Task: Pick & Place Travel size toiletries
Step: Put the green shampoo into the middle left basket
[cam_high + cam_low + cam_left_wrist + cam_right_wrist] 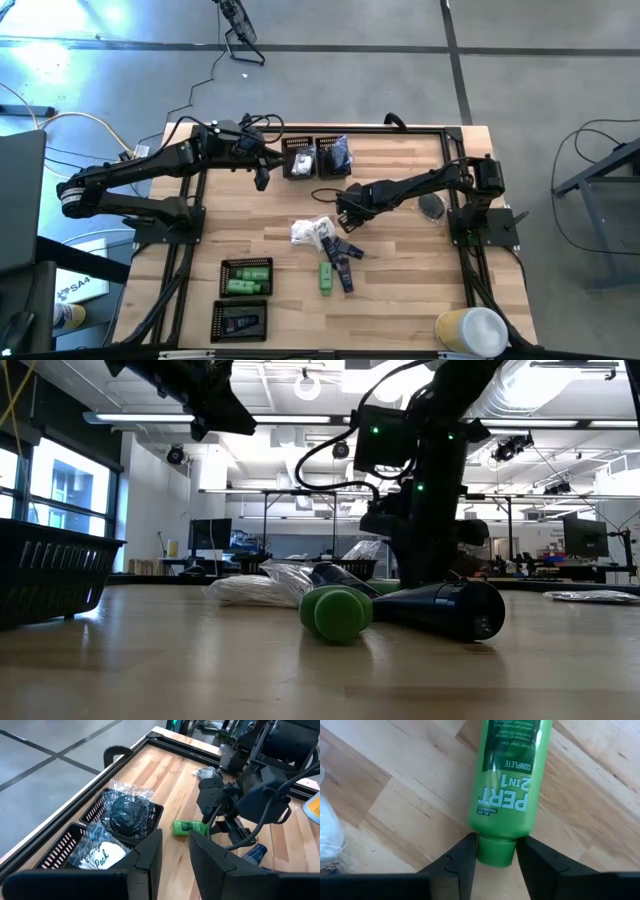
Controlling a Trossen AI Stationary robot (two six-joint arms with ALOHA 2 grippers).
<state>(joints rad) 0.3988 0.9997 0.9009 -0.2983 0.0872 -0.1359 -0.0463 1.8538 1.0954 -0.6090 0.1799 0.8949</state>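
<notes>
A bright green tube (510, 785) lies flat on the wooden table with its cap toward my right gripper (496, 857), which stands at mid-table (345, 215) pointing steeply down, closing on that cap. The same tube (190, 827) shows beside that gripper in the left wrist view. Nearer the front lie a white crinkly packet (312, 232), navy tubes (345, 252) and another green tube (326, 276). My left gripper (175, 852) hangs only slightly open above the far trays (262, 180). My right gripper has the green tube's cap (495, 851) between its two fingers, one finger on each side of the cap. The fingers come from above, slanting down, in line with the tube's length. The tube lies on the table.
Two black mesh trays stand at the far edge, one (159, 809) with a dark round piece in a clear bag, one (67, 845) with a white packet. Near the front left stand a tray of green tubes (247, 277) and one of navy tubes (240, 320). A yellow cup (470, 330) stands at front right.
</notes>
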